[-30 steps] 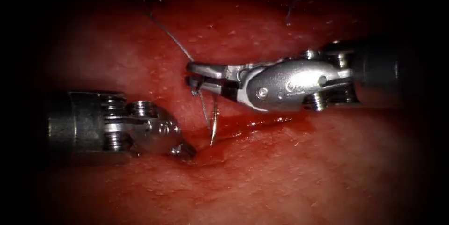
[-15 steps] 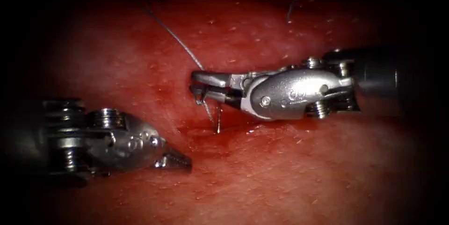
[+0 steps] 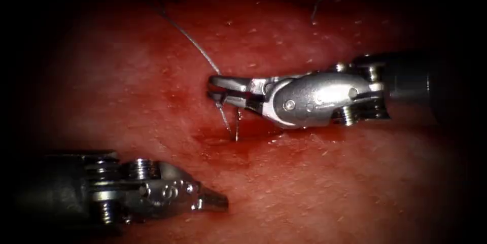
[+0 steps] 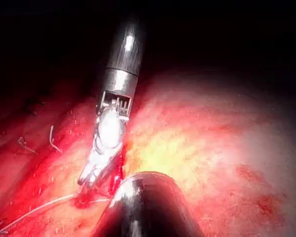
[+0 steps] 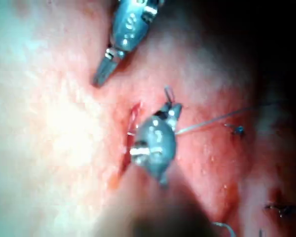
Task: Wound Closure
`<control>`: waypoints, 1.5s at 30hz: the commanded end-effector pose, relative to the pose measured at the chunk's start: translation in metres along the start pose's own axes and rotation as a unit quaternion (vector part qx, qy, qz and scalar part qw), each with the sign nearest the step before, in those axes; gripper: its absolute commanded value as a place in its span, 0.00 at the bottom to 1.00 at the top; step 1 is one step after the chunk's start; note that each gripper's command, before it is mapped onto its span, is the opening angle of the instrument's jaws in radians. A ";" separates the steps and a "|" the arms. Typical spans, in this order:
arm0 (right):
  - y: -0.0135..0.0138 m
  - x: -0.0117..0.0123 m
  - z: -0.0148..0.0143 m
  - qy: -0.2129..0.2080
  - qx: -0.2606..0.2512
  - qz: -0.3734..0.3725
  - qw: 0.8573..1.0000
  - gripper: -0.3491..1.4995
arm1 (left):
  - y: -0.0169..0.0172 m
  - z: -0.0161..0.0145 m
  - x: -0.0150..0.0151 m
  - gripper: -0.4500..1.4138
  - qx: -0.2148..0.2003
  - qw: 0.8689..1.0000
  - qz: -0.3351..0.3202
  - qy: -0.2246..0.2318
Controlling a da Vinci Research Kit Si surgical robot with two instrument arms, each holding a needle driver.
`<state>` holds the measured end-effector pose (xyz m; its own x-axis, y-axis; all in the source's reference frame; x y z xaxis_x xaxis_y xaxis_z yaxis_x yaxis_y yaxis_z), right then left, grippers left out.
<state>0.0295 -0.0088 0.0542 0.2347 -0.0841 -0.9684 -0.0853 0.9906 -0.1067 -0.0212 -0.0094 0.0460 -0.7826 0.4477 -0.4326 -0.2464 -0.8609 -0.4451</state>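
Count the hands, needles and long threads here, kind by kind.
Needle: 1, tip at the cut in the tissue, depth unclear.
Thread: 1.
Hands: 2; left hand holds nothing, right hand grips the needle's upper end.
Total: 4.

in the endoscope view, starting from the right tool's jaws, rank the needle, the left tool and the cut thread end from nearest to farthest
1. needle: held in the right tool, hanging just below its jaws, tip at the cut.
2. left tool: lower left, jaws shut, holding nothing.
3. cut thread end: upper right, on the tissue; close to second place, so this order is uncertain.
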 end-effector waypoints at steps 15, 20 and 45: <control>0.0005 -0.0013 0.0005 -0.001 -0.001 0.111 0.994 0.00 | 0.0015 0.0010 -0.0012 0.00 -0.009 1.000 0.004 0.002; 0.0008 -0.0014 0.0005 0.001 -0.002 0.143 0.990 0.00 | 0.0017 0.0017 -0.0016 0.00 -0.009 1.000 0.006 0.002; 0.0022 -0.0011 0.0000 -0.005 -0.025 0.250 0.968 0.00 | 0.0021 0.0046 -0.0027 0.00 -0.021 1.000 0.012 0.000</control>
<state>0.0285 -0.0060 0.0546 0.1621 0.4093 -0.8979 -0.2382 0.8992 0.3670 -0.0217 -0.0135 0.0494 -0.7878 0.4275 -0.4434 -0.2046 -0.8606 -0.4663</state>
